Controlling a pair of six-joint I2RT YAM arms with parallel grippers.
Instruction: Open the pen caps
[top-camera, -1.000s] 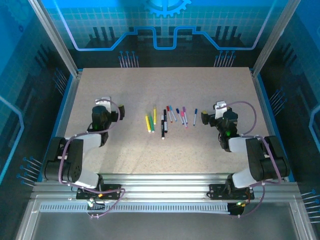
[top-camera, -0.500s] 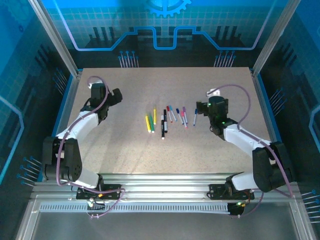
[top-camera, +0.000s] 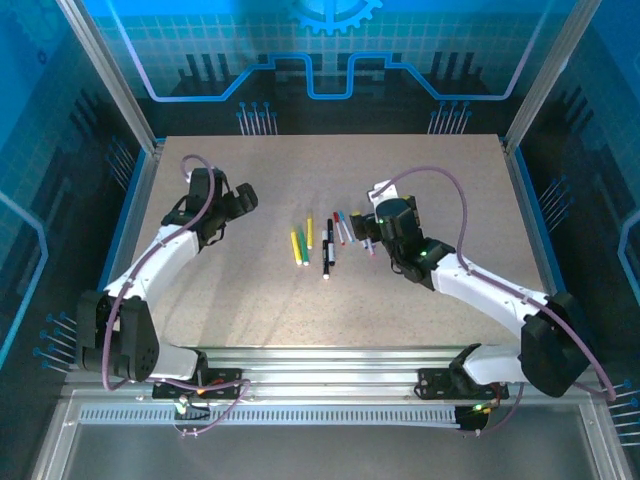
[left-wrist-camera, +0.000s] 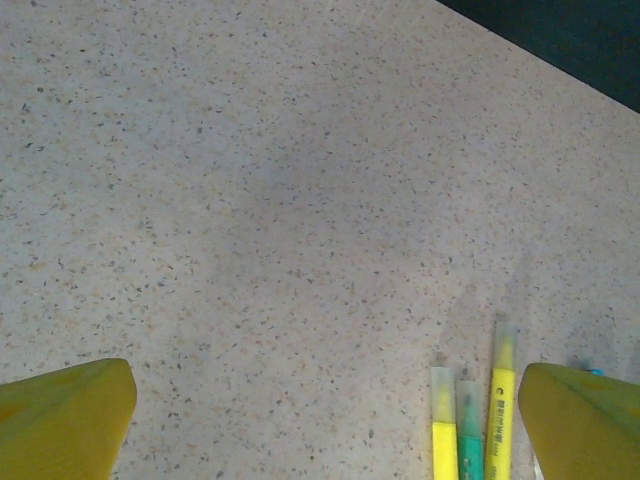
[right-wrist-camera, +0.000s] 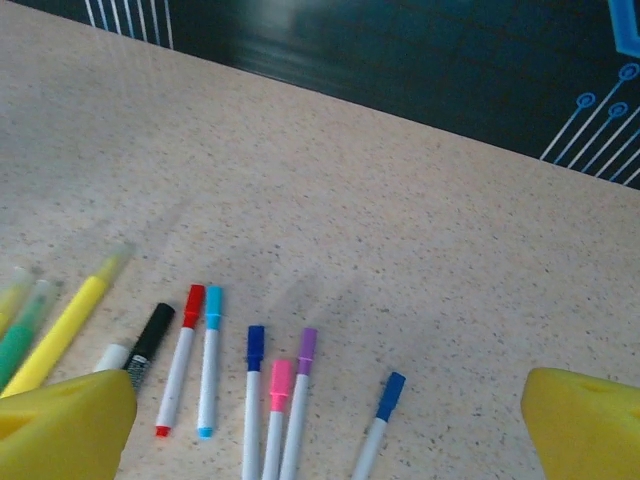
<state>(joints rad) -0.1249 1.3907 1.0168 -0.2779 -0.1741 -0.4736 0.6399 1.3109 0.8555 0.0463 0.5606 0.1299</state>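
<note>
Capped pens lie in a row at mid-table. In the right wrist view the pen caps sit on thin white bodies: red (right-wrist-camera: 194, 304), light blue (right-wrist-camera: 213, 306), dark blue (right-wrist-camera: 256, 346), pink (right-wrist-camera: 280, 384), purple (right-wrist-camera: 306, 350) and blue (right-wrist-camera: 391, 395), with a black marker cap (right-wrist-camera: 156, 330) to their left. My right gripper (right-wrist-camera: 325, 425) hangs open high above them (top-camera: 368, 228). Three highlighters, two yellow and one green, have clear caps (left-wrist-camera: 442, 395). They lie by the right finger of my open left gripper (left-wrist-camera: 320, 430), which hovers left of the row (top-camera: 243, 200).
The speckled table (top-camera: 250, 300) has bare room on both sides of the pens and in front of them. Two black markers (top-camera: 328, 250) lie between the highlighters and the thin pens. The dark back wall (right-wrist-camera: 400, 60) lies beyond the table's far edge.
Both arms have stretched out from their folded poses. The left gripper moved forward and right toward the highlighters, the right gripper swung left over the thin pens. Both stayed open.
</note>
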